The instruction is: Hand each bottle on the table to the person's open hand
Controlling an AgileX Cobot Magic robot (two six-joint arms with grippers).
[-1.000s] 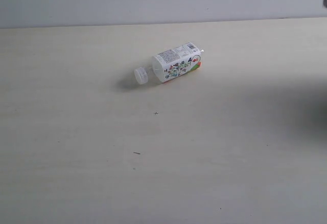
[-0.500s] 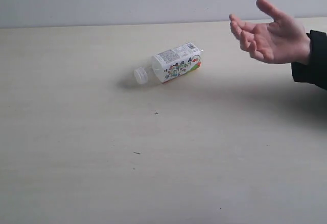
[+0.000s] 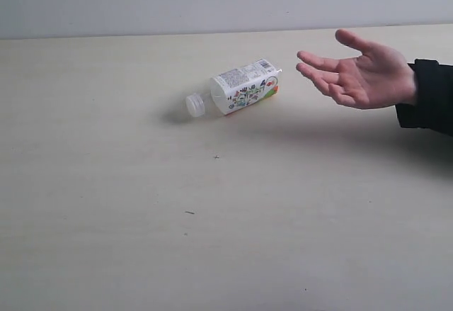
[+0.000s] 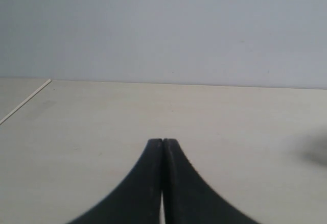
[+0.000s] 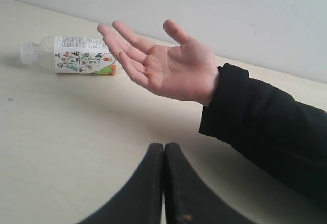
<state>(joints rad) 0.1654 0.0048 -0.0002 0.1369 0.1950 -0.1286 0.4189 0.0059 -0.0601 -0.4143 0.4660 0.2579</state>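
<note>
The left fingers [image 4: 152, 157] are pressed together with nothing between them, poised high over a bare stretch of the pale surface [image 3: 141, 240]. No bottle shows in their wrist view. The right fingers [image 5: 155, 160] are likewise pressed together and empty, and they point toward the scene's two key things, which suggests this arm is the better placed to act.

In the exterior view neither arm appears, so both seem parked back from the work area, probably waiting for a clear receiver. Just ahead of the right fingers, a person's open hand [image 3: 361, 77] reaches in from the right edge of the frame. It is palm up with the fingers spread and wears a black sleeve, and it is held above the surface as an offered landing place.

The white-capped bottle [image 3: 244, 86] with the printed label lies on its side at upper centre, near the hand's fingertips but apart from them. Its cap points to the left of the frame and its base toward the hand. It is the only bottle in view and has not yet been picked up.
</note>
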